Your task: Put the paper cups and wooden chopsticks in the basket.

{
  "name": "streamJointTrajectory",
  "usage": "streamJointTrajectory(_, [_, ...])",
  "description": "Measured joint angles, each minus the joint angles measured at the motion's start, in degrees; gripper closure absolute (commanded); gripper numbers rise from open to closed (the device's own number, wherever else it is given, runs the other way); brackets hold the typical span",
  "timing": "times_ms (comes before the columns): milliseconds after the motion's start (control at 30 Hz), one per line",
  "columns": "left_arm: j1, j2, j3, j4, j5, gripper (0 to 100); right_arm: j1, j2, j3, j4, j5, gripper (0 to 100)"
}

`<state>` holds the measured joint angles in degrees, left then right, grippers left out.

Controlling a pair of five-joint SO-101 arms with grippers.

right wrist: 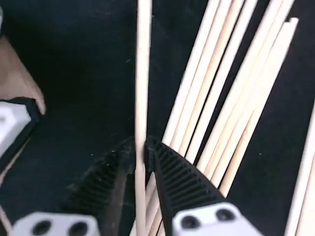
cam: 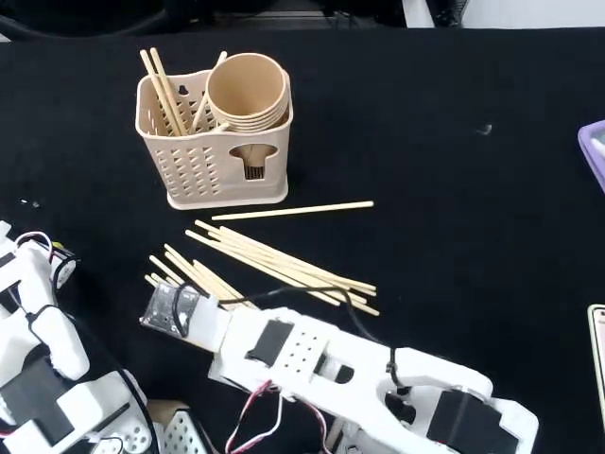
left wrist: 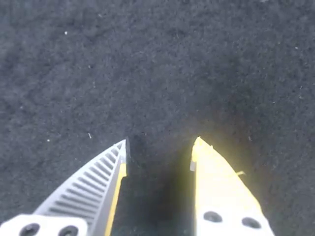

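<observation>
A beige perforated basket (cam: 213,165) stands at the back left of the black table. It holds a stack of paper cups (cam: 248,90) and a few wooden chopsticks (cam: 165,90). Several loose chopsticks (cam: 284,265) lie fanned in front of it, and a single one (cam: 293,211) lies apart nearer the basket. My right gripper (right wrist: 141,145) is at the pile's left end (cam: 161,288), shut on one chopstick (right wrist: 143,59) that runs between its black fingers. My left gripper (left wrist: 160,147) hangs open over bare black cloth; its arm (cam: 38,350) is at the near left corner.
A purple object (cam: 594,151) sits at the right edge, with another flat item (cam: 598,350) below it. Something brown (cam: 170,411) lies at the front edge between the two arms. Bare cloth stretches right of the basket.
</observation>
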<state>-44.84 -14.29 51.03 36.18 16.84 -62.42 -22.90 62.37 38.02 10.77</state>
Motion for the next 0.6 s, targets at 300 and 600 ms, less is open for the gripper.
streamJointTrajectory(300, [0.0,0.0,0.0,0.0,0.0,78,0.0,0.0,0.44,-1.23,0.62,81.8])
streamJointTrajectory(600, [0.0,0.0,0.0,0.0,0.0,78,0.0,0.7,0.44,-1.41,0.62,81.8])
